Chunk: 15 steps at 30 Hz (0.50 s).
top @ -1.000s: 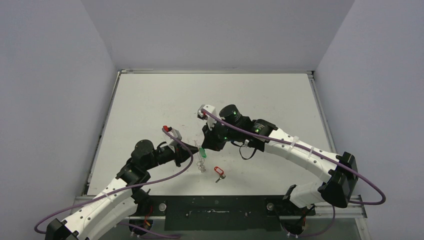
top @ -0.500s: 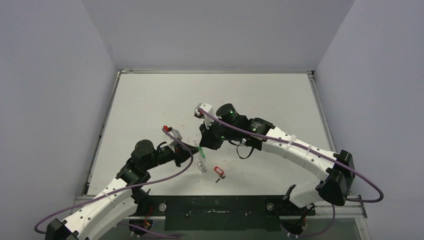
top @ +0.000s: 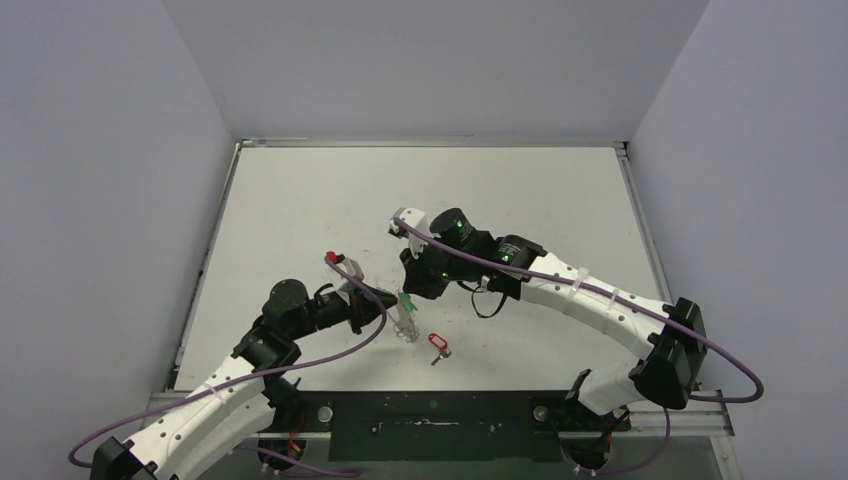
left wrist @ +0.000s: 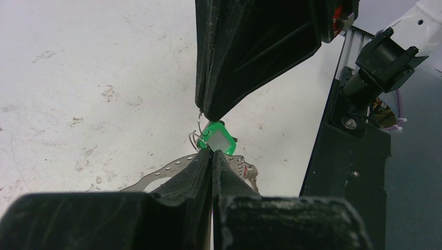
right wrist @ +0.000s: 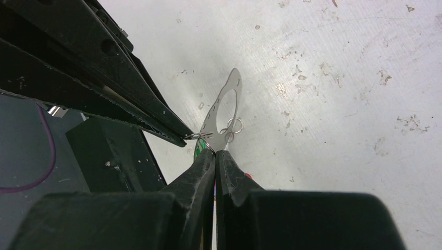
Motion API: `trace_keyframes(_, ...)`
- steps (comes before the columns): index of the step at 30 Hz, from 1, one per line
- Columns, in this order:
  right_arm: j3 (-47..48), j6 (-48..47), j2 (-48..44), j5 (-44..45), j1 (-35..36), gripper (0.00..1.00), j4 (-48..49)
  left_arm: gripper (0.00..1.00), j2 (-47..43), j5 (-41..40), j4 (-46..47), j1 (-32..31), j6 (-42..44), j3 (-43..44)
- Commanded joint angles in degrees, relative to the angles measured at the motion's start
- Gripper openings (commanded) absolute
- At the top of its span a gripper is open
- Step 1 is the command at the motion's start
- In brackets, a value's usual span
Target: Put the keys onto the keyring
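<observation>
My left gripper (top: 388, 303) (left wrist: 212, 153) is shut on the keyring (left wrist: 156, 174), which shows here as a flat silvery band loop with small holes (right wrist: 229, 99). My right gripper (top: 408, 290) (right wrist: 215, 150) is shut tip to tip against it, pinching the small wire ring of the green-tagged key (left wrist: 218, 139) (top: 405, 299). The two grippers' tips almost touch. In the right wrist view only a sliver of the green tag (right wrist: 198, 151) shows. The red-tagged key (top: 437, 342) lies on the table just right of the grippers, almost wholly hidden behind my fingers in the right wrist view (left wrist: 251, 174).
The white table (top: 330, 200) is scuffed and walled by grey panels. The black front rail (top: 430, 425) and the arm-base mounts (left wrist: 365, 83) sit close in front of the work spot. Purple cables (top: 345, 270) loop over both arms.
My right gripper has edged left and down toward the left gripper. The green tag, which hung lengthwise, is now drawn up short between the two tips. The red-tagged key has not moved.
</observation>
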Motion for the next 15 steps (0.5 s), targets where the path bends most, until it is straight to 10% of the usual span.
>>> trace_keyframes(1,-0.1,-0.7,-1.2,2.1,0.5,0.00,1.0,0.00,-0.3,1.3,3.5,-0.2,-0.4,2.3)
trace_keyframes(15,-0.2,-0.6,-1.4,1.4,0.5,0.00,1.8,0.00,-0.7,1.0,2.5,-0.2,-0.1,2.0)
